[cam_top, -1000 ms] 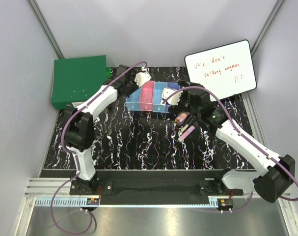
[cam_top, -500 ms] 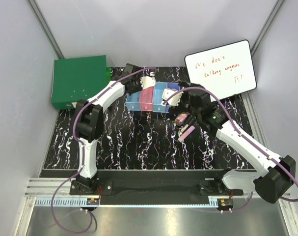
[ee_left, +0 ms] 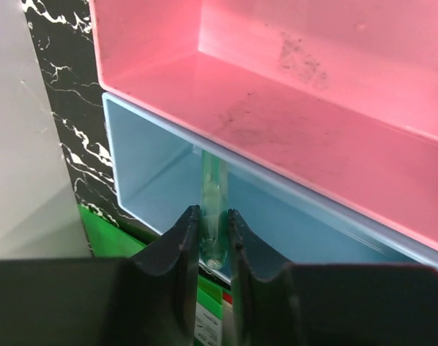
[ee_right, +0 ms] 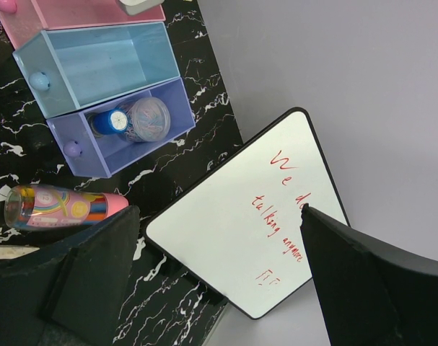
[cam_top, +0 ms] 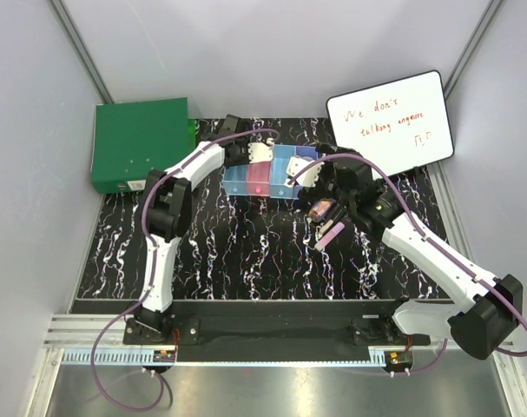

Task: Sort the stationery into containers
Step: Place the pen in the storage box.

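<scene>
The black table with white marble veins (cam_top: 246,252) is filling the middle of the top view. The large flat green box (cam_top: 137,143) is lying at its upper left, and the white writing board with red handwriting (cam_top: 389,122) is leaning at the upper right. The row of four joined translucent plastic bins (cam_top: 270,174) is sitting at the upper centre, coloured light blue, pink, light blue and purple from left to right. The left gripper (ee_left: 211,220) is hanging over the left part of this row. Its fingers (ee_left: 181,249) are pressed almost together and are pinching a thin translucent green stick (ee_left: 211,180). The stick is pointing down into the light blue bin beside the pink one, but I cannot tell if its end is touching the floor of the bin. The right gripper (ee_right: 219,216) is standing just right of the row with its jaws spread wide and is holding nothing. A clear tube with a pink cap (ee_right: 63,205) is lying on the table just beside the purple bin, near the finger on the left side of the right wrist view. A pink marker (cam_top: 331,234) is lying a little lower in the top view. Inside the purple bin, a round grey-purple disc (ee_right: 148,119) and a small blue piece (ee_right: 110,121) are resting side by side.
</scene>
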